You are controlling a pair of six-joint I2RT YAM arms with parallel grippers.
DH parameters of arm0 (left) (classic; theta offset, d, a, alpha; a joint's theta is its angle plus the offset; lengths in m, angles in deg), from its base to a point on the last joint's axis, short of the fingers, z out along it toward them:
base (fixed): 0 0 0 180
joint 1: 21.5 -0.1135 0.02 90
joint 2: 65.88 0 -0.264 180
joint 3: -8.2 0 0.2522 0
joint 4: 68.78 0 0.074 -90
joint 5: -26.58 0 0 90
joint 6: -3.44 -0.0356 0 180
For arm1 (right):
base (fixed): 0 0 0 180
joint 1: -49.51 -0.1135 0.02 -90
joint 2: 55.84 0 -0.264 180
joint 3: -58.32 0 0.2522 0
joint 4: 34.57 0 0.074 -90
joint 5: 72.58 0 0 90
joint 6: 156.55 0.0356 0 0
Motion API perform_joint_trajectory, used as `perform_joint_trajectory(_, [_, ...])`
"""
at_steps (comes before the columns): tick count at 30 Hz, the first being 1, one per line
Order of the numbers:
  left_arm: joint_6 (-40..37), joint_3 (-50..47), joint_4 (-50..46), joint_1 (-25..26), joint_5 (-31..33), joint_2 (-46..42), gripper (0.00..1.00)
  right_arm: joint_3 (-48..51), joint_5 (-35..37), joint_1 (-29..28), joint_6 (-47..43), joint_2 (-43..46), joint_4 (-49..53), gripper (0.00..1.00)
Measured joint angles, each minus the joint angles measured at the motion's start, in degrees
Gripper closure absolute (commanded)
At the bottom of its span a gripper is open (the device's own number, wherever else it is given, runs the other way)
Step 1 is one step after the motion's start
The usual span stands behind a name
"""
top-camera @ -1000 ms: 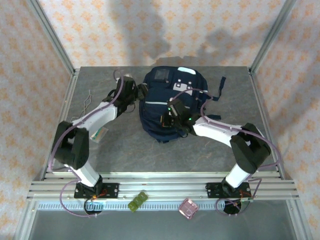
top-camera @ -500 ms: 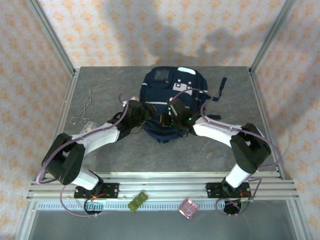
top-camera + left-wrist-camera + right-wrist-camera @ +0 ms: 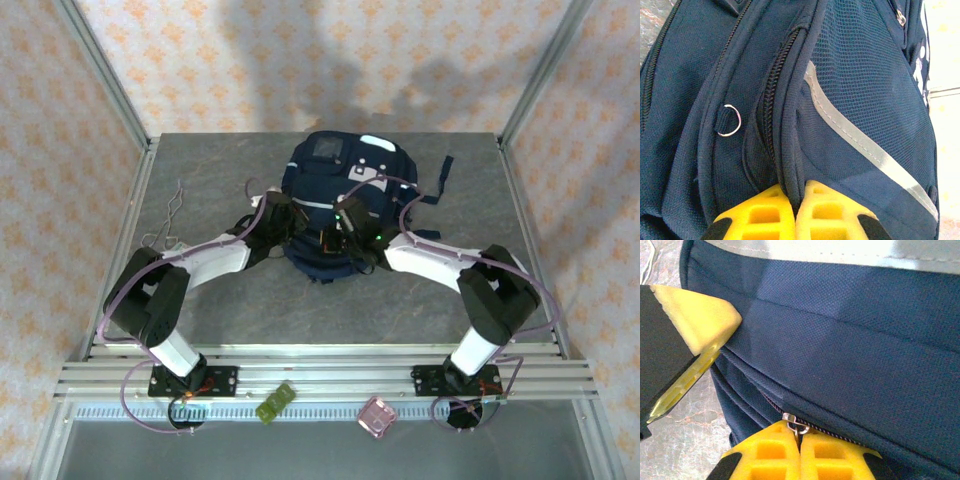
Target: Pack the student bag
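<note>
On student bag [image 3: 318, 182], both tools [image 3: 794, 194] [image 3: 799, 434] clamped

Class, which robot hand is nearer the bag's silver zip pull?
Right. The right hand pinches the zip pull; the left hand grips a seam of the bag alongside.

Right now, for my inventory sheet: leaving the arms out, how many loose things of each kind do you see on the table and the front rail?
backpack: 1
thin bent wire: 1
small green item: 1
small pink item: 1
Total: 4
</note>
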Motion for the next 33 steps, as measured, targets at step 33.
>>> perform_joint_trajectory(33, [-10.4, 3.61, -2.45, -6.86, -5.64, 0.02, 1.0, -2.93, 10.38, 13.88, -2.95, 0.98, 6.45, 1.0])
